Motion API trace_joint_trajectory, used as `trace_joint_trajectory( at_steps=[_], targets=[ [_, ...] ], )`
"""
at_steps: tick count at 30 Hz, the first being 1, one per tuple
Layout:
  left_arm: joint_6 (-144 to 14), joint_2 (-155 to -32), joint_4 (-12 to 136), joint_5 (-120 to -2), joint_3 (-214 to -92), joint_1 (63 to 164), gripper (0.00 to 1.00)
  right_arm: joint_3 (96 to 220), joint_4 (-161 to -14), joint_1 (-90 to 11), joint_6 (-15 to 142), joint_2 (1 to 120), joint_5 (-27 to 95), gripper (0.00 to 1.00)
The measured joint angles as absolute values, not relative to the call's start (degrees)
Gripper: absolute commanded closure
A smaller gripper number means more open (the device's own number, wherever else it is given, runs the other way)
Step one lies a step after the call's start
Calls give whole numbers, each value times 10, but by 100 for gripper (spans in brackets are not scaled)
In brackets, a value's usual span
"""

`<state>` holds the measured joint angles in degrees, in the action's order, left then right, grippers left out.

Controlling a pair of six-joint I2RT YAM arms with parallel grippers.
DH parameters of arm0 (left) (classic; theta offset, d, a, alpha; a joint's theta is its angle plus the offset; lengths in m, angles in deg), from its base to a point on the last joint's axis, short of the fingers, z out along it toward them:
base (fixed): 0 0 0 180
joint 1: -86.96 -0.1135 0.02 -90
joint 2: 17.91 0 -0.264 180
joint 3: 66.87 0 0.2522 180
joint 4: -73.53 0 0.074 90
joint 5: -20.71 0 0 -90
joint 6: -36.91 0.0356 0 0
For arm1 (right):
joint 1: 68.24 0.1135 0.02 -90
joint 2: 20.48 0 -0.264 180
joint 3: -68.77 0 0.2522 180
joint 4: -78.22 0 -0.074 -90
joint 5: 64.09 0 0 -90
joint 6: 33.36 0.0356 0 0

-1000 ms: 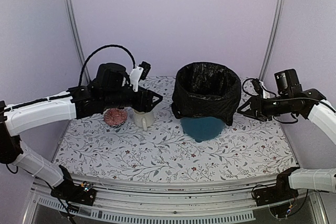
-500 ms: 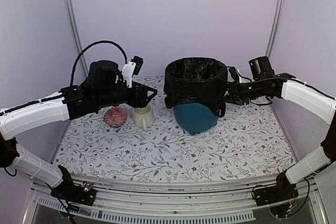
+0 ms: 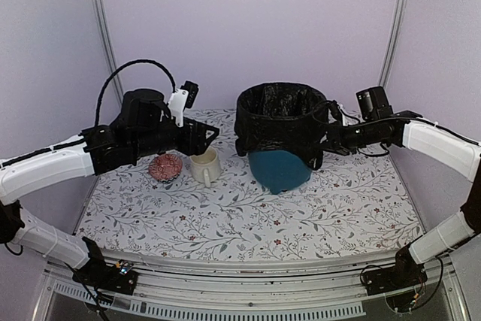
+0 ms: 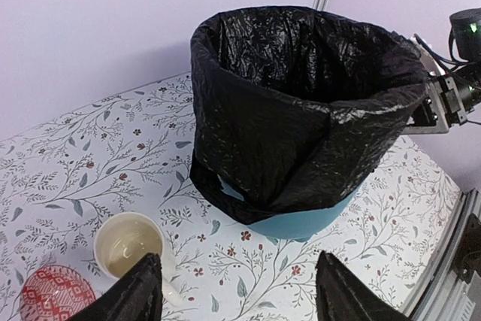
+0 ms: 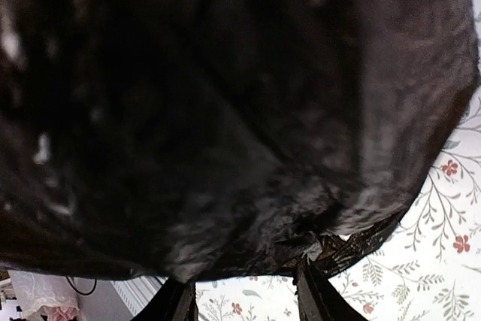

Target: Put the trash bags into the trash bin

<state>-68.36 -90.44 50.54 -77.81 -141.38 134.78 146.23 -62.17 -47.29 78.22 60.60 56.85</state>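
Observation:
The black trash bag point(image 3: 282, 122) lines the teal trash bin point(image 3: 279, 171); it is open at the top and folded down over the rim and upper sides. Both show in the left wrist view, bag point(image 4: 301, 110) over bin point(image 4: 316, 219). My right gripper point(image 3: 328, 140) is pressed against the bag's right side. In the right wrist view its jaws stand apart point(image 5: 242, 283) and the bag point(image 5: 225, 110) fills the frame just beyond the tips. My left gripper point(image 3: 214, 133) is open and empty point(image 4: 237, 291), above the table to the left of the bin.
A cream mug point(image 3: 204, 167) stands left of the bin and shows in the left wrist view point(image 4: 128, 249). A red patterned dish point(image 3: 165, 167) lies left of the mug. The flowered tablecloth point(image 3: 248, 223) covers the table. Metal frame posts stand at the back corners.
My right arm swung in from the far right to the bag's right side, and the bin with the bag shifted a little to the left. My left gripper drew back slightly.

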Motion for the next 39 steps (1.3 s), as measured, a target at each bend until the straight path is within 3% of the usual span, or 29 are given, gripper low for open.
trace_joint_trajectory(
  at_steps=[8, 14, 24, 39],
  targets=[
    [-701, -904, 506, -770, -1397, 1335, 29, 1429, -600, -475, 777, 564, 556, 54],
    [-749, -941, 516, -736, -1397, 1283, 34, 1368, -578, -500, 762, 506, 554, 54],
    [-824, -1156, 560, -681, -1500, 1242, 47, 1326, -566, -520, 756, 436, 553, 60],
    [-924, -1333, 615, -590, -1580, 1254, 56, 1343, -725, -552, 853, 698, 566, 61]
  ],
)
